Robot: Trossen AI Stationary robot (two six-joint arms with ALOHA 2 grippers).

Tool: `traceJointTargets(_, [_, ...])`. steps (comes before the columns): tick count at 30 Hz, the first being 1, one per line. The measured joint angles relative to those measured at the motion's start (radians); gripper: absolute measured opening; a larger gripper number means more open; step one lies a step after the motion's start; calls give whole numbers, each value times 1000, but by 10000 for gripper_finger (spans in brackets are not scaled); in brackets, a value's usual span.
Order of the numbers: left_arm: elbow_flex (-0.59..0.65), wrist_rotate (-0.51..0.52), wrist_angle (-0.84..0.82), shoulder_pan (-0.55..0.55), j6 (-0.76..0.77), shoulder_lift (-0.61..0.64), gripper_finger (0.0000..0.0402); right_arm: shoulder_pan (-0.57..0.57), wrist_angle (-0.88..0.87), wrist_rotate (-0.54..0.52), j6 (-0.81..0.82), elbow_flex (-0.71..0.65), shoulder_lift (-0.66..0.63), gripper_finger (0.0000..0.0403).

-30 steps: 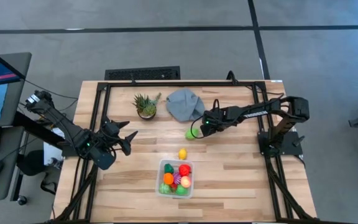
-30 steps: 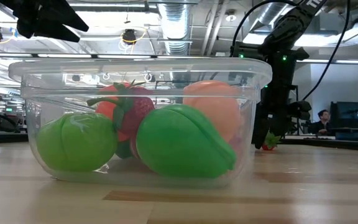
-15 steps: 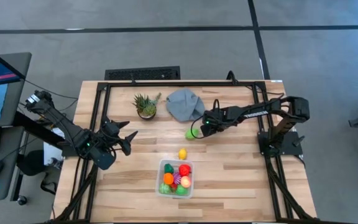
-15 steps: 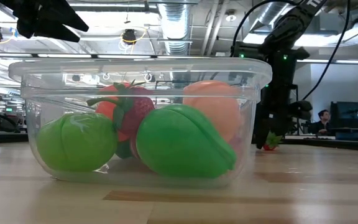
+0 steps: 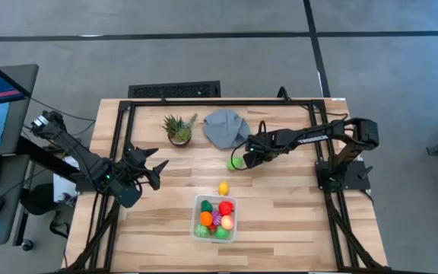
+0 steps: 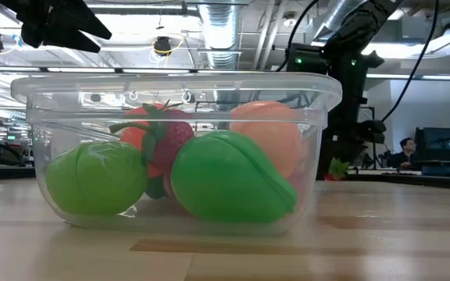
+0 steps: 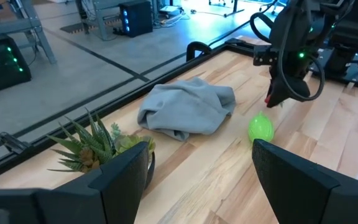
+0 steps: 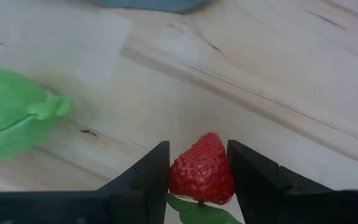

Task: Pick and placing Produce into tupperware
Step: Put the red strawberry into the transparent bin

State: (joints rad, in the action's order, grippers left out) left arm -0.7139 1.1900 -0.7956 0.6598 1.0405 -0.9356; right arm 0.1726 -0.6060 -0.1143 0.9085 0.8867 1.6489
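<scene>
Change: right gripper (image 8: 199, 171) had risen slightly off the table since the earlier frames, carrying the small red toy strawberry with green leaves (image 8: 201, 169); nothing else had shifted.
Right gripper: fingers (image 8: 140, 180) clamped on either side of the strawberry, near the middle of the table toward the far edge, just beside the crumpled grey cloth (image 5: 226, 127).
Left gripper (image 5: 152, 172): waited near the table's left edge with its fingers apart, holding nothing.
Loose produce: a round bright green toy fruit (image 5: 234, 163) lay on the wooden table (image 5: 280, 205) just beside the right gripper; a small yellow toy fruit (image 5: 223, 188) lay just beyond the container's far rim.
Clear rectangular plastic tupperware (image 5: 215, 218): sat near the table's front edge, around the middle, holding green, red, orange and pink toy pieces.
Spiky green potted plant (image 5: 179, 129): stood near the far edge, left of the cloth.
</scene>
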Motion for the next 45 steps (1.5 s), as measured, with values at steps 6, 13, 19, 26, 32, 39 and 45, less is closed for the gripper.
traceJointTargets(6, [0,0,0,0,2,0,279,-17,-28,-6,-14,39,0,181])
traceJointTargets(13, [0,-1,0,0,3,0,279,-35,-47,-10,-26,80,0,172])
traceJointTargets(19, [0,-5,0,0,3,0,279,-43,-73,-14,-28,115,-1,184])
traceJointTargets(26, [0,-7,0,0,3,0,279,-42,-99,-17,-52,158,-1,174])
traceJointTargets(32, [0,-7,0,0,3,0,279,-42,-127,-17,-74,198,-1,178])
traceJointTargets(39, [0,-7,0,0,3,0,279,-43,-128,-17,-88,233,-1,181])
traceJointTargets(45, [0,-6,0,0,3,0,279,-52,-148,-16,-108,278,-1,172])
